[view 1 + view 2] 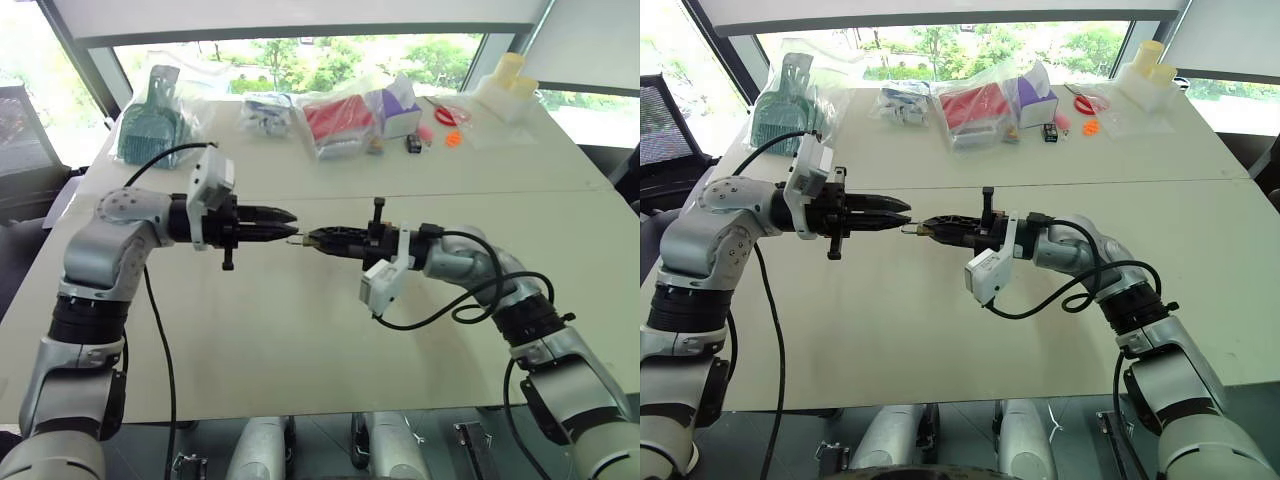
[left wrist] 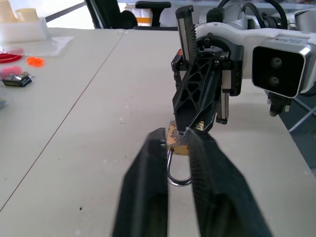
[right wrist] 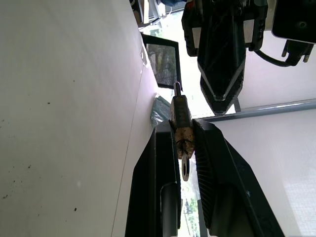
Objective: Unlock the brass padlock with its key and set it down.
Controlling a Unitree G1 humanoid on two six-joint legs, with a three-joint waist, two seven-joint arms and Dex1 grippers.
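White table (image 1: pixel 300 330) before bright windows; bagged goods along its far edge: a green dustpan in a bag (image 1: pixel 150 125), a red packet (image 1: pixel 337 118), a purple box (image 1: pixel 400 108) and small orange pieces (image 1: pixel 453 138). Above the table's middle, both arms are raised and point tip to tip. Right gripper (image 1: pixel 313 240): fingers closed on the brass padlock (image 3: pixel 181 123), with a small silvery key (image 3: pixel 184 168) hanging between them. Left gripper (image 1: pixel 290 216): fingers drawn together, empty, just beside the padlock. In the left wrist view, the padlock's shackle (image 2: pixel 178 170) loops down between the left fingers.
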